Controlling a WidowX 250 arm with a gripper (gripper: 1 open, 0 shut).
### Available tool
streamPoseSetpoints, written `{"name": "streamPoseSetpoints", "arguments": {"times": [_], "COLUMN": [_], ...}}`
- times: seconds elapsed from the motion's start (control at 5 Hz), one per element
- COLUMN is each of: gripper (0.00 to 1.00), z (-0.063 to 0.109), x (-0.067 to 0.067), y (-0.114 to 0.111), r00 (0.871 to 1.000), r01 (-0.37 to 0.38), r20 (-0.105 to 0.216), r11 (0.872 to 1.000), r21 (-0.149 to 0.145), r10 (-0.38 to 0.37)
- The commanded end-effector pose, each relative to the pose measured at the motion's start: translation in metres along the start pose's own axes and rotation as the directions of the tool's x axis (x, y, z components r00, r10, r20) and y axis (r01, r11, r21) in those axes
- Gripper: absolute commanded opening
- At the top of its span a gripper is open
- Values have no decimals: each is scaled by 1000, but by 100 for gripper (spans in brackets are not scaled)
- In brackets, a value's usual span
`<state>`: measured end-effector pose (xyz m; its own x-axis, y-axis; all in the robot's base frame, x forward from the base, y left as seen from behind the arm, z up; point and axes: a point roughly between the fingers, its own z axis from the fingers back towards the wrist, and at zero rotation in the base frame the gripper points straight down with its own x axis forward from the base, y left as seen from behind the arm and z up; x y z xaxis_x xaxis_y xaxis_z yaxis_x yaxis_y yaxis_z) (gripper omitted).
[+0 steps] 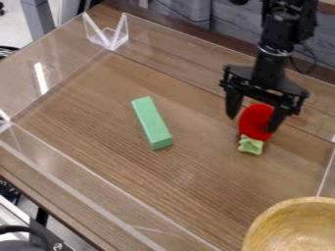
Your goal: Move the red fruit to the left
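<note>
The red fruit (258,121) is a small matte toy strawberry lying on the wooden table at the right, with its light green cap (250,145) pointing toward the near edge. My gripper (265,106) points straight down over it. The gripper is open, with one black finger (232,101) to the left of the fruit and the other to its right. The red body sits between the fingers, partly hidden by the hand. I cannot tell whether a finger touches it.
A long green block (152,123) lies left of the table's centre. A wooden bowl (308,225) fills the near right corner. Clear plastic walls (39,78) ring the table, with a folded clear corner piece (108,34) at the back left.
</note>
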<state>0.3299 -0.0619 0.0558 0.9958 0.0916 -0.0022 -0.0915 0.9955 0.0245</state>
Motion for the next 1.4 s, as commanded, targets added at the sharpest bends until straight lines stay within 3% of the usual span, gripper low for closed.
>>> {"name": "streamPoseSetpoints", "arguments": {"times": [0.0,0.4,0.6,1.2], "gripper": [100,100,100,100], "z": [30,39,35,40], "x": [5,-3,-5,10], "y": [-8,-19,-17,-6], "r00": [996,993,992,989], "r01": [13,14,-10,66], "r20": [87,120,124,137], "r11": [1000,1000,1000,998], "r21": [-20,-26,-23,-16], "r10": [-12,-11,13,-63]}}
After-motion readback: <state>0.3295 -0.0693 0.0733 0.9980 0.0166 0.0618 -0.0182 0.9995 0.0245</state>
